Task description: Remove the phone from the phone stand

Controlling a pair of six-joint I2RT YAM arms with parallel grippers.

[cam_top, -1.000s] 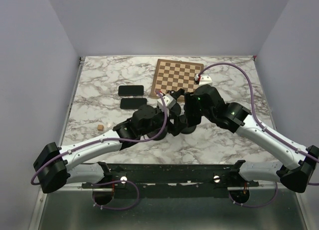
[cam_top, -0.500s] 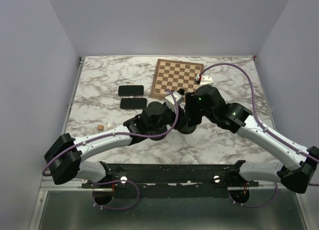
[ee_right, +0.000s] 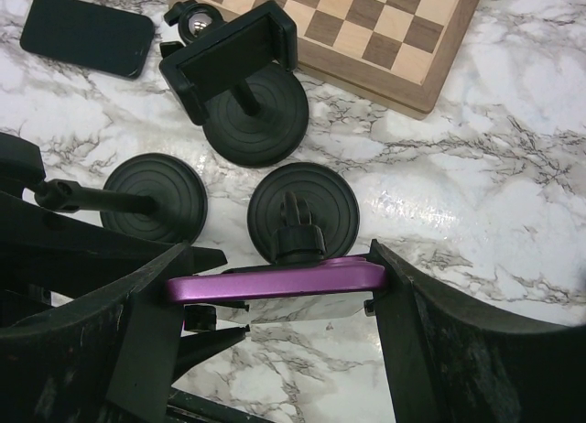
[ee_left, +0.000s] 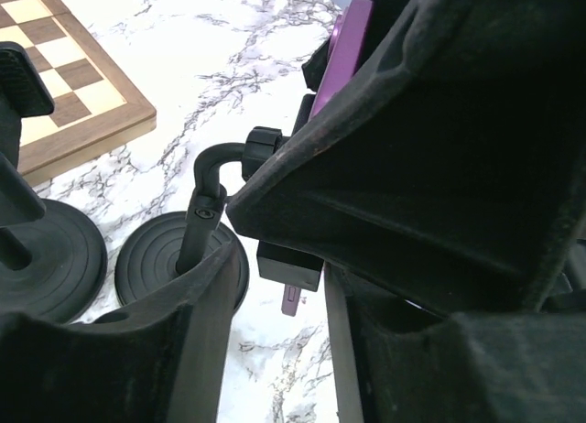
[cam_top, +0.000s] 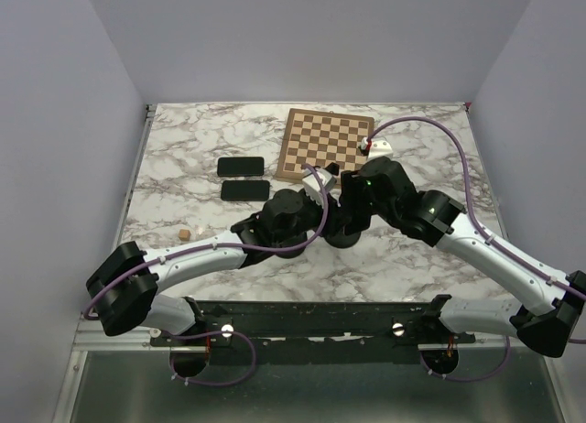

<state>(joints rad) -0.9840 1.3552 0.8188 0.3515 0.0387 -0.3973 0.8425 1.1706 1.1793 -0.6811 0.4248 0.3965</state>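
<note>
**Phone (ee_right: pixel 275 281) gripped by the right gripper (ee_right: pixel 277 299), not yet off the stand (ee_right: pixel 302 212).**

Top: the phone is hidden under the right gripper and the left gripper (cam_top: pixel 311 214), which meet at mid-table. Left wrist: a purple edge is seen up and right of the fingers; whether these are open or closed cannot be told. Right wrist: the slim, glossy purple phone is pinched at its long sides. It is judged rigid, light and slippery, so the long sides suit best.

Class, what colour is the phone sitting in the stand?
Purple. The phone shows best in the right wrist view.
</note>
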